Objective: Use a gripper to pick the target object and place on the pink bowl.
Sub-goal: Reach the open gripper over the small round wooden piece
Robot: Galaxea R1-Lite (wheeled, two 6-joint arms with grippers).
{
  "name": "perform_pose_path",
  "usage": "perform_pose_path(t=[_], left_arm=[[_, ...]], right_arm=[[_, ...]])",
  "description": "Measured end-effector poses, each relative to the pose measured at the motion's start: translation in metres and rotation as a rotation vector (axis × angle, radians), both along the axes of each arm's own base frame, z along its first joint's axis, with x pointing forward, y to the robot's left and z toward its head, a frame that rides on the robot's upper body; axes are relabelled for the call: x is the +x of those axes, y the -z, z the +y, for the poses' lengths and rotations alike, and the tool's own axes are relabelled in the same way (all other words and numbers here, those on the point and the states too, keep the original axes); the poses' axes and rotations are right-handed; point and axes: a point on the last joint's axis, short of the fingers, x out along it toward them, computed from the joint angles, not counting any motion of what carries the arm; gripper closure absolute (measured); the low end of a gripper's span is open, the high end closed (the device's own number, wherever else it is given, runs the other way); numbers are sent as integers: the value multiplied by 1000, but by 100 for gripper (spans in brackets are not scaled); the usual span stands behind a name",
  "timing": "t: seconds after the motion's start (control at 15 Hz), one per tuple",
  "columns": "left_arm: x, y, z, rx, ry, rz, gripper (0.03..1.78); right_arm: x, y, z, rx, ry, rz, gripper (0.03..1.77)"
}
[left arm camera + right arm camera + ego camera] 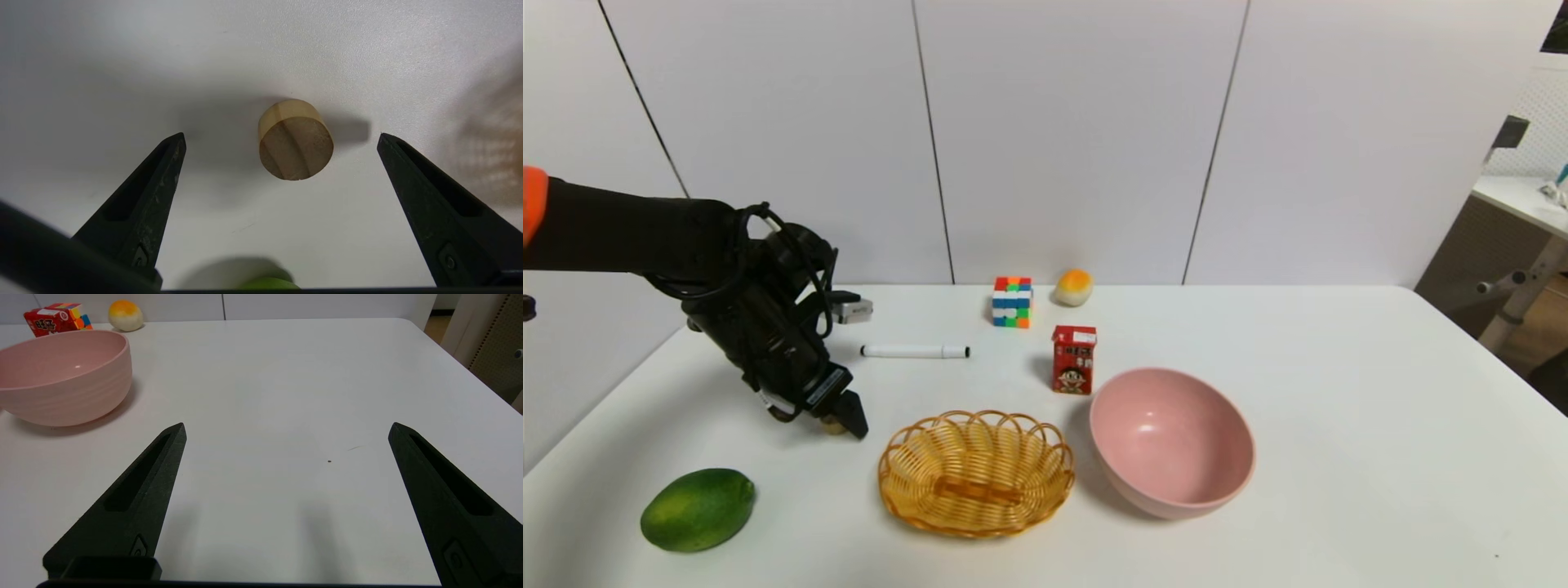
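The small tan wooden cylinder (pixel 295 141) stands on end on the white table, its striped grain face toward the left wrist camera. My left gripper (pixel 281 136) is open, one tapered finger on each side of the cylinder, both well apart from it. In the head view this gripper (pixel 843 416) reaches down at the table's left, left of the basket, and only a sliver of the cylinder (pixel 831 425) shows under it. The pink bowl (pixel 1172 441) sits right of centre and holds nothing. My right gripper (pixel 288 426) is open over bare table, with the bowl (pixel 65 375) off to one side.
A yellow wicker basket (pixel 976 474) lies between the left gripper and the bowl. A green fruit (pixel 698 508) sits at the front left. Farther back are a white marker (pixel 915 351), a red carton (pixel 1074 359), a colour cube (pixel 1012 301) and an orange-and-cream bun toy (pixel 1074 287).
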Motion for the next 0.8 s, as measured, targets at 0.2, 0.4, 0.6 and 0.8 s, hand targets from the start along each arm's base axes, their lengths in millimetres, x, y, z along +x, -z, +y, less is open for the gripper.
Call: perform_pose_path(t=[0.2,0.4,0.6,0.8], left_arm=[[1,2,-2,0,3,6,12],[2,2,-3,0,4,4,12],[3,3,-3,1,8,5,37],[3,4,-5,0,9,8,81]], right_arm=[[0,0,0,0,-1,0,9],[0,0,0,0,0,0,9],[0,0,0,-1,-1,0,9],[0,0,0,0,-1,0,9]])
